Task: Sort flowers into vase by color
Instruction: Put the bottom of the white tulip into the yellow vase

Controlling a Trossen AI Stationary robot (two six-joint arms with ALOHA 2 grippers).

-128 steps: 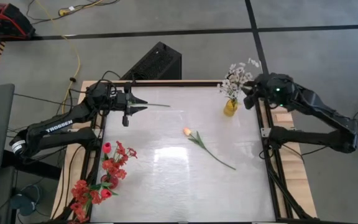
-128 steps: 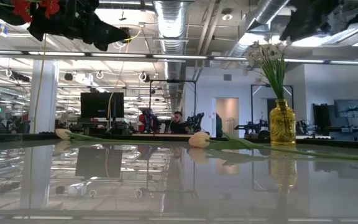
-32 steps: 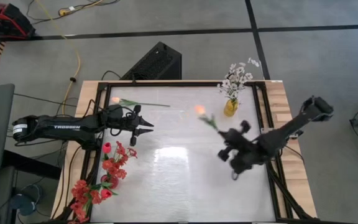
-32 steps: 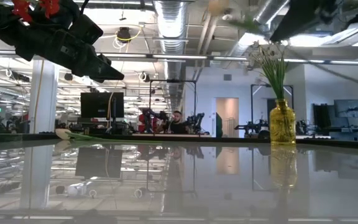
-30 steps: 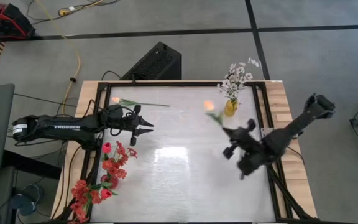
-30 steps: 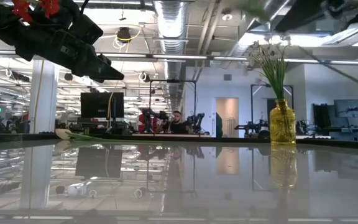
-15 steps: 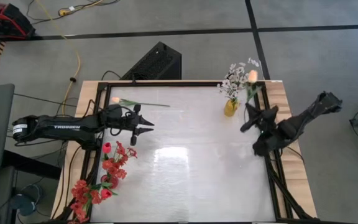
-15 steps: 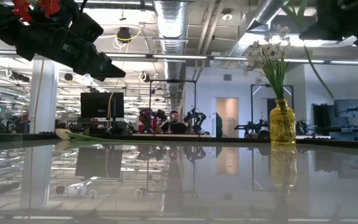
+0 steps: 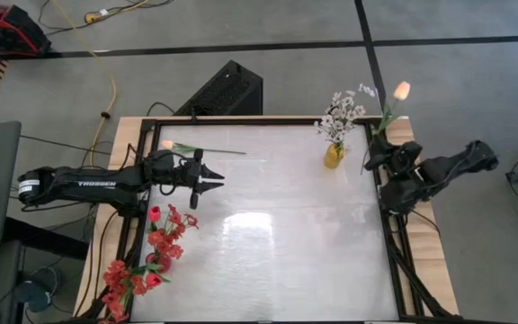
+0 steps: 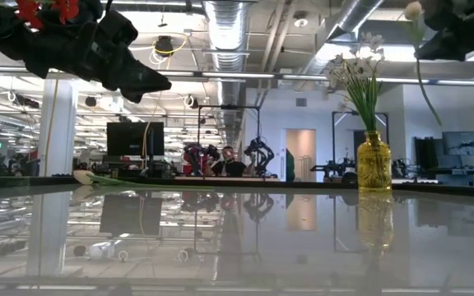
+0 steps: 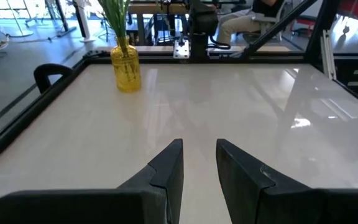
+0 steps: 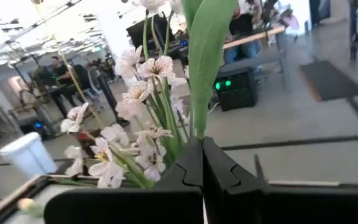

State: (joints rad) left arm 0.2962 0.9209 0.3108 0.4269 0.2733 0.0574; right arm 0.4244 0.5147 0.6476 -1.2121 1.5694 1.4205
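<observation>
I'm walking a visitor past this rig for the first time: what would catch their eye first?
Probably the right gripper at the table's right edge, shut on a peach tulip raised beside the yellow vase of white blossoms. Next, the red flowers bunched at the left edge. The left gripper hangs nearby with nothing between its parted fingers, close to another peach tulip lying on the table.

The red artificial flowers (image 9: 142,265) at the table's left corner run partly off the high view's bottom edge. The vase beneath them cannot be made out.
</observation>
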